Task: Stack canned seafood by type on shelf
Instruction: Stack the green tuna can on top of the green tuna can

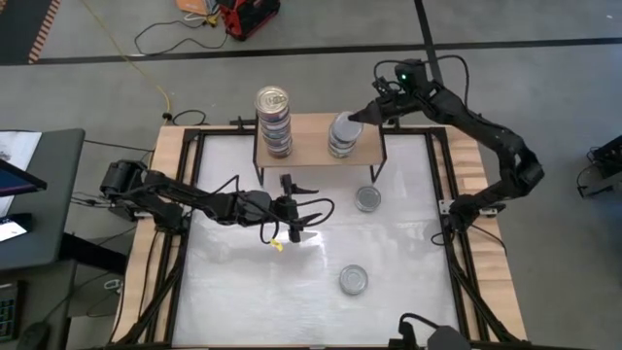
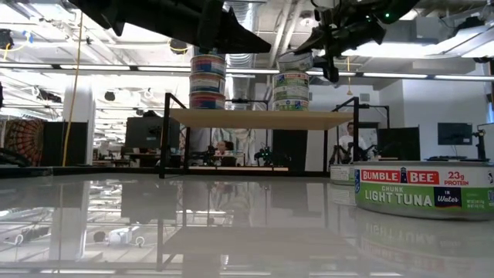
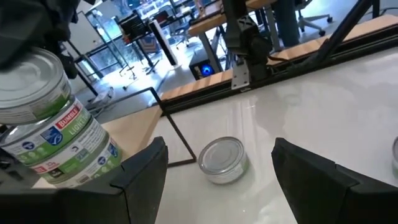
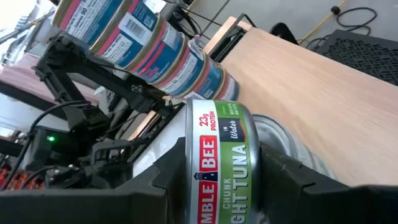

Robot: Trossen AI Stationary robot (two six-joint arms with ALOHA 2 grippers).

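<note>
The shelf [image 1: 309, 148] stands at the table's far side with two stacks of canned seafood on it. The left stack [image 1: 273, 119] has a gold lid on top and blue-pink labels [image 4: 143, 43]. The right stack [image 1: 342, 136] is silver-lidded with green labels [image 2: 292, 85]. My right gripper [image 1: 358, 118] is at that right stack, part open around its topmost tuna can [image 4: 221, 155]. My left gripper [image 1: 292, 207] hovers open over the middle of the table, in front of the shelf. Two loose silver-lidded cans [image 1: 367, 198] [image 1: 353, 280] rest flat on the table. My right gripper pinches the green-labelled tuna can by its flat lid and bottom, one finger on each side. The fingers come slanting down from the table's far right. The can sits a little tilted [image 2: 293, 60] over the silver lid [image 4: 277, 134] of the can below.
The shelf's thin black legs [image 1: 378, 173] stand near the farther loose can. A wooden border with black frame rails [image 1: 457, 243] rings the white table. Free white table lies in front of the shelf and at the near left.
</note>
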